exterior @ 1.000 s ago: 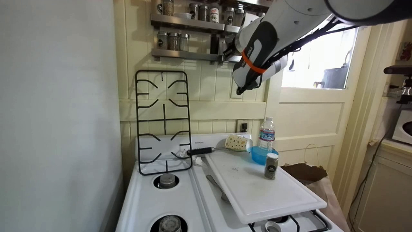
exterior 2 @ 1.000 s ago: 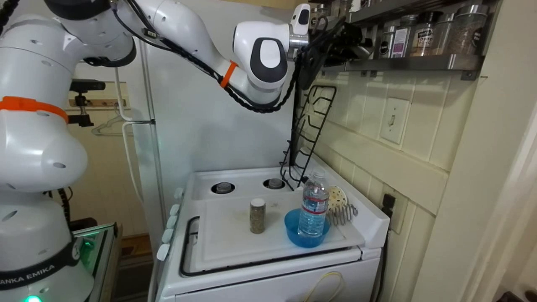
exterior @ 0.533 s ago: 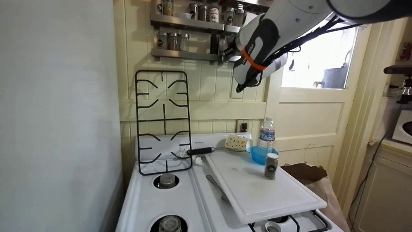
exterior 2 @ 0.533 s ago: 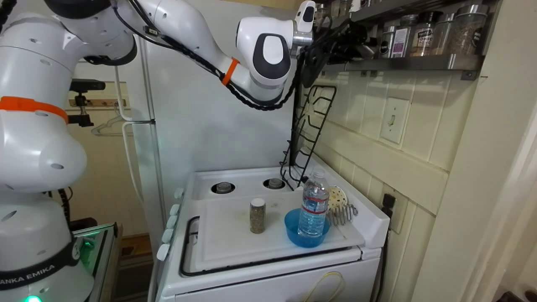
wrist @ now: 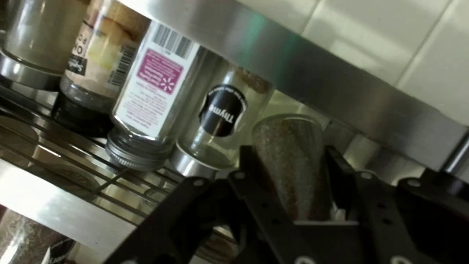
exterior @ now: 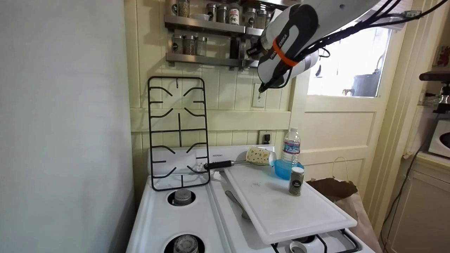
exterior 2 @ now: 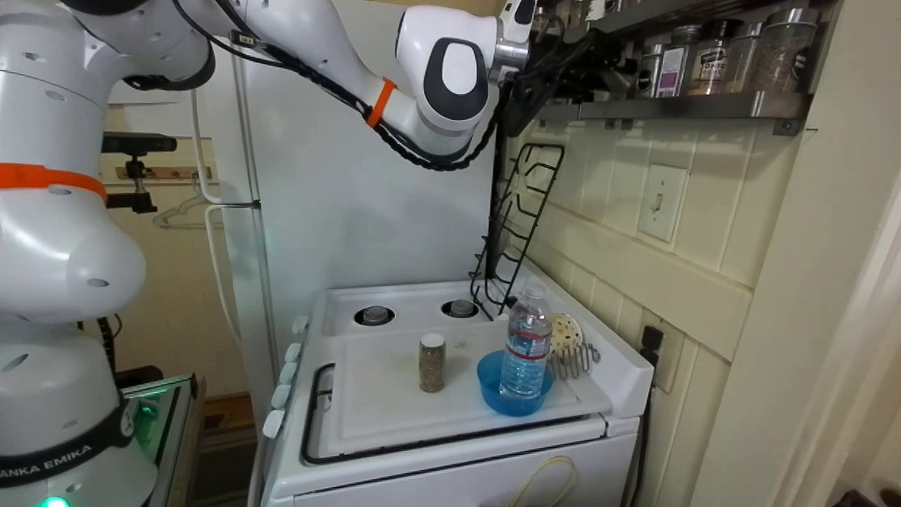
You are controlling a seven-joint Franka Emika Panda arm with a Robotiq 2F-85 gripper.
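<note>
1. Plainly, the claw [wrist: 289, 154] is grasping a jar [wrist: 296, 183], one finger on each side; its rounded glass end sticks out past the fingertips, and the contents look brownish grey.
2. That jar is up at the shelf [wrist: 351, 95], near the thyme jar [wrist: 221, 110]; whether it touches the shelf, I cannot tell.
3. Beyond the thyme jar stand a bottle [wrist: 154, 80] with a white and pink label and a black-capped jar [wrist: 99, 62], their lettering upside down in the wrist view.
4. In both exterior views, the arm [exterior 2: 450, 77] reaches high above the stove [exterior: 197, 221] toward the wall.
5. A white board [exterior: 281, 214] covers part of the stove and bears a white-capped jar [exterior: 296, 182] and a blue bowl [exterior 2: 489, 384], with a water bottle [exterior 2: 528, 345] upright in the bowl.
6. Near the bowl, a speckled cup [exterior: 259, 155] lies on its side beside a black-handled masher [exterior: 221, 164].
7. A spoon [exterior: 236, 202] lies alongside the board, and a black grate [exterior: 179, 130] stands at the stove's back.
</note>
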